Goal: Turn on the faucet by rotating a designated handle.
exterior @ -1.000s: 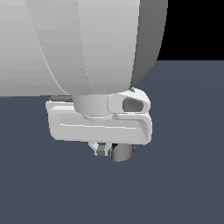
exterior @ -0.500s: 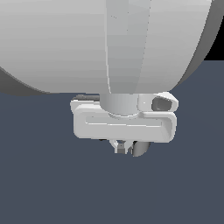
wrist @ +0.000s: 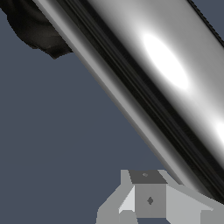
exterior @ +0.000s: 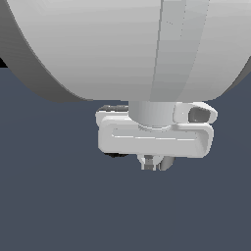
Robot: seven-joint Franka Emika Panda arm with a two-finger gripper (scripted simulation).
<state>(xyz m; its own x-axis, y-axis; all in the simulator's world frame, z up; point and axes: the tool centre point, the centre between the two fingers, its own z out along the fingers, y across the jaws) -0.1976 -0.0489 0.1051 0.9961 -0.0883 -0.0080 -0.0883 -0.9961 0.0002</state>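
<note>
In the wrist view the handle (wrist: 166, 65), a shiny chrome bar, runs diagonally across the picture very close to the camera. A black part of the faucet (wrist: 35, 26) shows at one end of it. My gripper (wrist: 148, 201) sits right beside the bar, fingers together with nothing between them. In the exterior view the white hand hangs under the big arm with the gripper (exterior: 156, 164) poking out below it. There the faucet is almost fully hidden behind the hand; only a dark sliver (exterior: 117, 155) and a grey rounded end peek out.
The arm's large white link (exterior: 127, 44) fills the upper half of the exterior view and blocks most of the scene. A plain dark blue-grey floor (exterior: 59, 206) lies below and around the hand.
The hand has shifted steadily toward the exterior view's right, and the arm's big link now covers more of the picture. The fingers look unchanged.
</note>
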